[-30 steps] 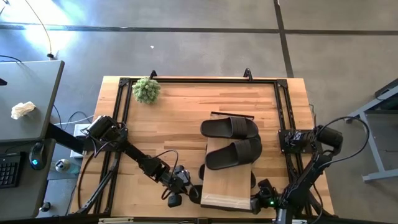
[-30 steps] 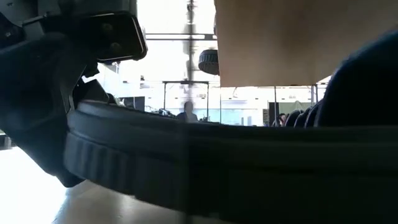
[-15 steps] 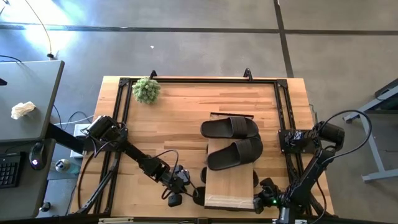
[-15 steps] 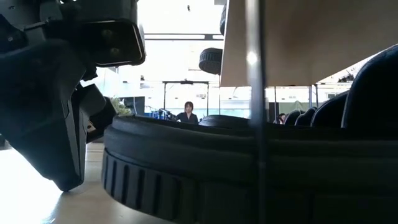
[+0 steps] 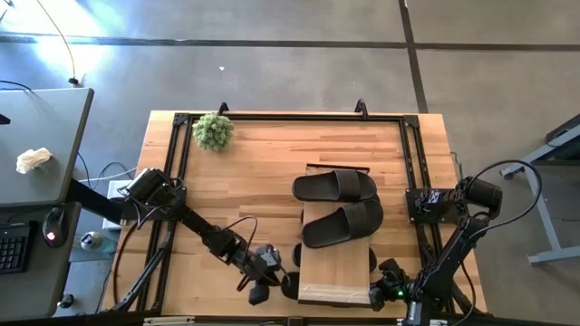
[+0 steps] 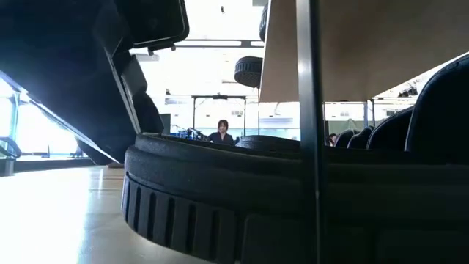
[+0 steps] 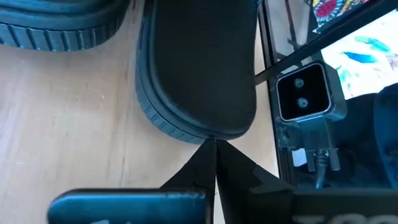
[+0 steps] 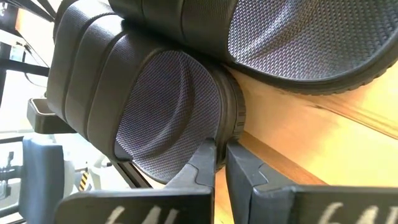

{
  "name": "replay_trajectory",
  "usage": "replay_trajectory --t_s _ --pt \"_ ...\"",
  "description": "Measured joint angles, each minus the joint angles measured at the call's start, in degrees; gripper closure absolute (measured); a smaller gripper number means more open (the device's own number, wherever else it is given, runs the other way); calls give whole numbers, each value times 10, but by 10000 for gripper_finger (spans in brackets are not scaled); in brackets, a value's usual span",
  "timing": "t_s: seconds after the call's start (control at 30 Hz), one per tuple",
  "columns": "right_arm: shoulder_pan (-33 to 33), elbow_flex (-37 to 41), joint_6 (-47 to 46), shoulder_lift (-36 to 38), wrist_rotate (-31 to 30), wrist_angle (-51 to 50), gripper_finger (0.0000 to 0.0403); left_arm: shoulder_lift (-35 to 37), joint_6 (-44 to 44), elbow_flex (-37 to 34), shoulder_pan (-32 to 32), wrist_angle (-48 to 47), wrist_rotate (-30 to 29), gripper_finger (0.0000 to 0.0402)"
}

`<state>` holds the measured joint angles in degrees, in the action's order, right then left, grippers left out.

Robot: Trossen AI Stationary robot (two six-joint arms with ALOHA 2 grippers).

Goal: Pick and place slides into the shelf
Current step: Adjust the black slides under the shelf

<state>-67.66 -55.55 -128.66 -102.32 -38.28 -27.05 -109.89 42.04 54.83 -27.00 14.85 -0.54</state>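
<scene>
Moved: left gripper (image 5: 264, 288) has shifted slightly toward the near counter (image 5: 254, 172) edge
Shelf (image 5: 333, 268): near-centre of counter
Slides (image 5: 340, 223): two on shelf, others beneath
Left fingers (image 7: 205, 163): closed, at a sole's edge
Right gripper (image 5: 376, 292): fingers closed, empty

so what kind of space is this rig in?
Likely an open lab or workshop: a bare concrete floor around the table, a desk with a keyboard alongside, and a person seated in a bright glass-walled hall behind.
</scene>
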Motion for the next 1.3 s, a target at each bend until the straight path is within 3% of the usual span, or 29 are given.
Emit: replay_trajectory --t_s 0.67,0.9,1.07,1.3 --pt "0 0 1 0 5 0 398 0 4 0 7 20 -25 402" --pt "0 1 17 10 33 8 345 0 4 0 8 17 -32 402" --pt "0 1 22 42 90 -28 302 0 5 0 8 17 -34 402" --pt "0 1 88 108 142 -57 293 0 17 0 8 17 -34 402"
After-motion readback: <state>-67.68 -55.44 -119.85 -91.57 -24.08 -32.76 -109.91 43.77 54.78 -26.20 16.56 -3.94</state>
